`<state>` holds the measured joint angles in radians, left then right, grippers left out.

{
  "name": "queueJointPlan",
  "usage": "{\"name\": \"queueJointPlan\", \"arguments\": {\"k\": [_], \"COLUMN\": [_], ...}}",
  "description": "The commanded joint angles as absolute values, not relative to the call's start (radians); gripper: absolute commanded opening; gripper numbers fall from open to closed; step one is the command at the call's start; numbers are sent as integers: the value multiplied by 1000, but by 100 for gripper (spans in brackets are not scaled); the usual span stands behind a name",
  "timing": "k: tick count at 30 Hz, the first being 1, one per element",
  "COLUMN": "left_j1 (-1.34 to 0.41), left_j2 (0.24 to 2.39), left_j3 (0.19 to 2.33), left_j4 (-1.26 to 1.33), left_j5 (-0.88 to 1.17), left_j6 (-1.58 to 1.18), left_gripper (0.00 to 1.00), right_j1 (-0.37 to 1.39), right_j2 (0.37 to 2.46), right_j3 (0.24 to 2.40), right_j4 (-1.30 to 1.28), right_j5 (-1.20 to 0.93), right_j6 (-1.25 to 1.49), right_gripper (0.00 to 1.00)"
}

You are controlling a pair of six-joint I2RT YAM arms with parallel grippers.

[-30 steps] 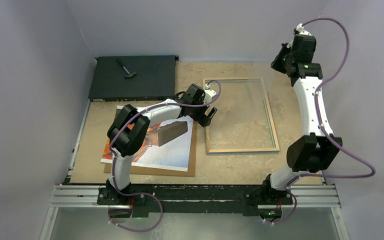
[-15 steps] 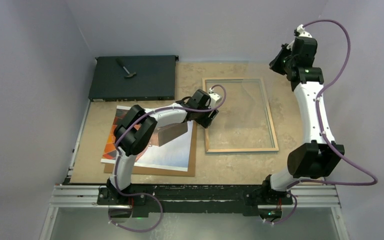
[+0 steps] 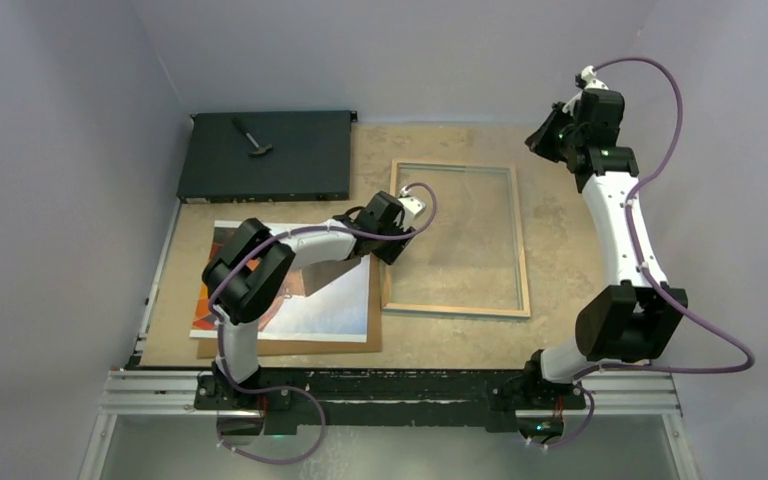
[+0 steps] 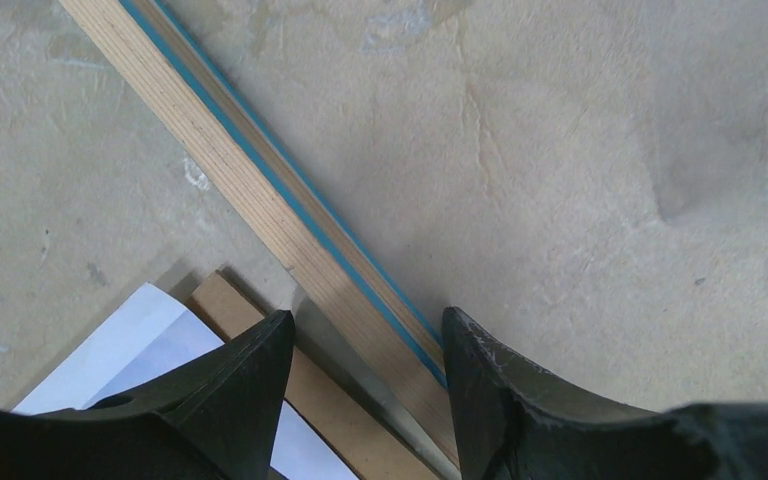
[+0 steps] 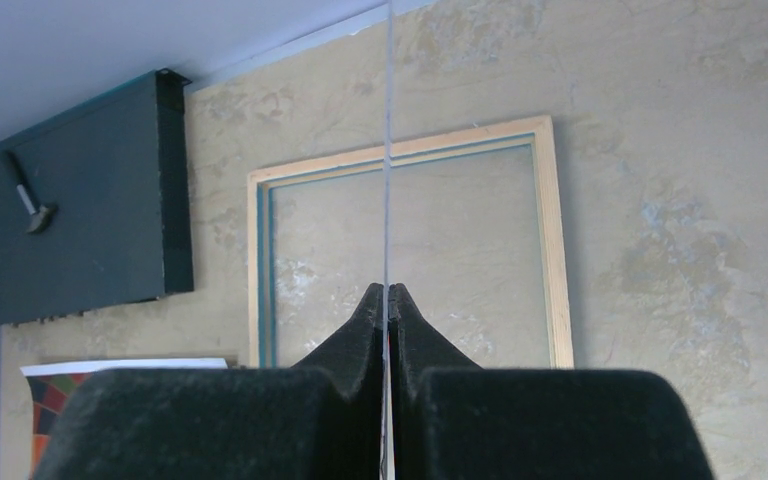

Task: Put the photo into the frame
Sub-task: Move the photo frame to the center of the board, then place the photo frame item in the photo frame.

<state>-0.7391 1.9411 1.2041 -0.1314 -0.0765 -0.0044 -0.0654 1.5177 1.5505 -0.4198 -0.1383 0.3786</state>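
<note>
Evidently the frame (image 3: 455, 311) has been dragged leftward across the desk (image 3: 460, 345) over the past second, and its left rail is now set just beside the brown backing panel (image 3: 290, 347). The photo (image 3: 335, 310), lying picture-up on that panel, has been shifted left with it. The left jaws are held apart, with the frame's rail straddled between them. The right jaws are pressed together on a thin clear sheet (image 5: 387, 150), seen edge-on and kept raised above the far right of the desk. The gap between print and frame is thereby shortened, but nothing has yet been inserted. The photo is partly covered by the left arm, which would have to be cleared first. A black box (image 3: 290, 160) with a small hammer (image 3: 251, 137) on it is left at the far left.
</note>
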Motion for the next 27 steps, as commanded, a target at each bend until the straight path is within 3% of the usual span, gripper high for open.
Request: {"name": "queueJointPlan", "arguments": {"k": [1,6,12,21,27], "left_j1": [-712,-691,-622,-442,-290], "left_j2": [1909,1882,1789,1643,1520], "left_j3": [1151,1157,1260,1491,1471], "left_j4": [-219,-224,-279,-405,-385], "left_j5": [-123,-99,99,425,377], "left_j6": [57,68,8,-48,-44], "left_gripper": [54,57,92,97,99], "right_j1": [-60,-46,14,129,137], "right_j2": [1470,1475,1486,1540,1533], "right_j3": [1531,1543,1606,1795,1754], "right_j4": [-351,-349,-374,-439,-277], "right_j5": [-213,-258,-268,-332,-641], "right_j6": [394,402,411,476,652], "right_gripper": [0,0,0,0,0]}}
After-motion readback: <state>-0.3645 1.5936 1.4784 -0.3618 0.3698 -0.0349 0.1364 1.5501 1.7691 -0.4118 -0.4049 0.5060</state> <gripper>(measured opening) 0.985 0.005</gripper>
